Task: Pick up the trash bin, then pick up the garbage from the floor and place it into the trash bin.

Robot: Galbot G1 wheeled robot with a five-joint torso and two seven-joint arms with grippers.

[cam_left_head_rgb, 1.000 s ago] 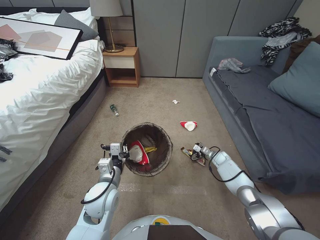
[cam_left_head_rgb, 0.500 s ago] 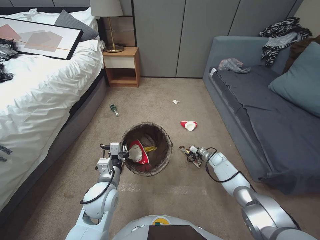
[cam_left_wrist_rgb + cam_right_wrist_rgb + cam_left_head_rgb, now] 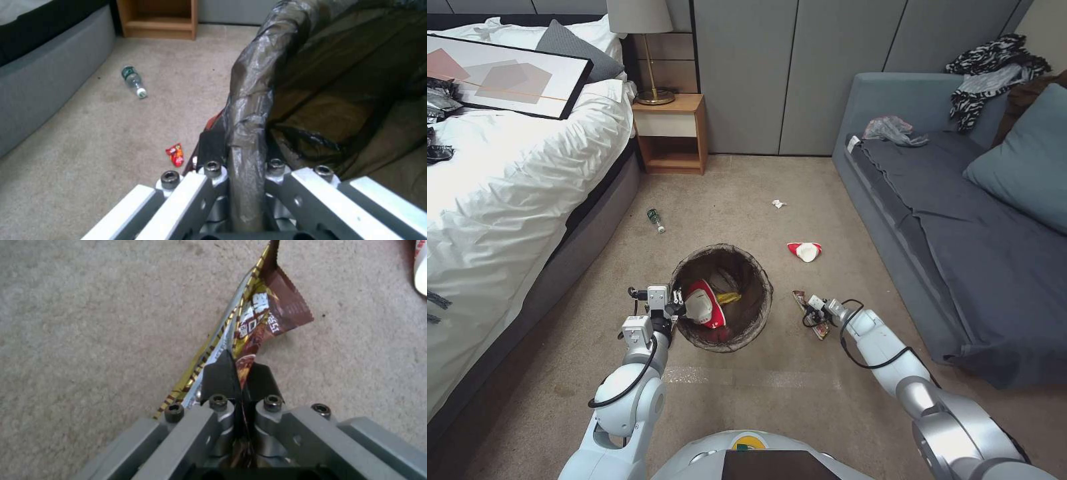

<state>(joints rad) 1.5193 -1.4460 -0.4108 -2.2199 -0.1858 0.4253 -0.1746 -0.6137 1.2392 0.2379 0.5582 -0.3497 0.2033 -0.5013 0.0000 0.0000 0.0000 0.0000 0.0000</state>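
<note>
A: Where is the trash bin (image 3: 721, 298)?
B: On the beige carpet (image 3: 774, 393), round, lined with a crinkled brown bag; the left gripper (image 3: 675, 303) is clamped on its near-left rim.

A: And the right gripper (image 3: 238, 373)?
B: Pinched tight on a glossy brown-and-gold snack wrapper (image 3: 262, 315), right of the bin.

A: Other litter?
B: Farther off: one green bottle (image 3: 656, 219), one red-and-white cup (image 3: 805, 251), one crumpled paper (image 3: 778, 204). A small red wrapper (image 3: 175, 154) lies left of the bin. The bin's contents are partly hidden.

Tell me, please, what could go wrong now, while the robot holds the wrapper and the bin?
1. The right gripper pinches only the middle of the brown snack wrapper; it may slip free.
2. The left gripper clamps the trash bin by its bag-covered rim alone; the bag could slide or tear.
3. The dangling wrapper might catch the rim and fall outside.
</note>
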